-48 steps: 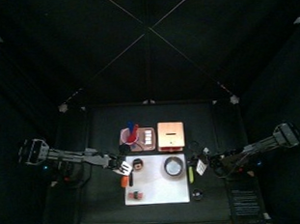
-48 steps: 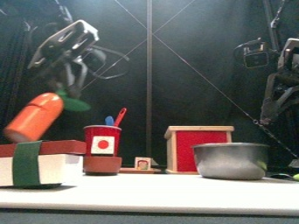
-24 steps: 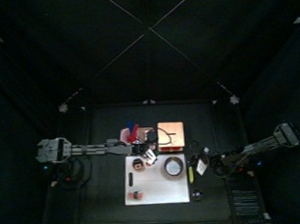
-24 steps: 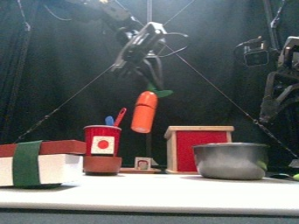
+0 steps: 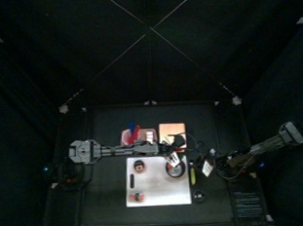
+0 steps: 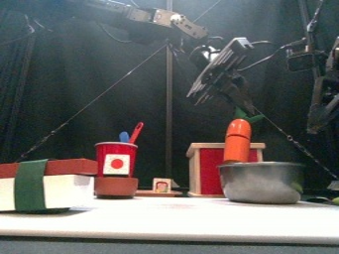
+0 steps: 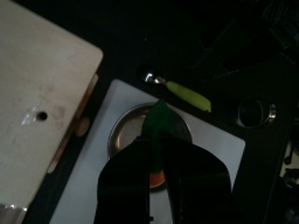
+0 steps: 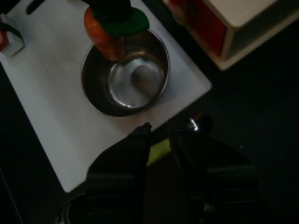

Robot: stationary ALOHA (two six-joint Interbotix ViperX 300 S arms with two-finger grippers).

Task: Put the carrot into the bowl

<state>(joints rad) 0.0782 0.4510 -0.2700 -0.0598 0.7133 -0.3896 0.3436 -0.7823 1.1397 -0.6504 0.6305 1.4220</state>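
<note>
The left arm stretches in from the left across the middle of the desk (image 6: 159, 226), its forearm slanting down to the left gripper (image 6: 233, 87), whose jaws pinch the carrot (image 6: 237, 140) by its green top. The carrot hangs upright just above the bowl (image 6: 263, 182) on the right. The right gripper (image 8: 170, 140) hovers near the desk's right edge; whether its jaws are spread I cannot tell.
</note>
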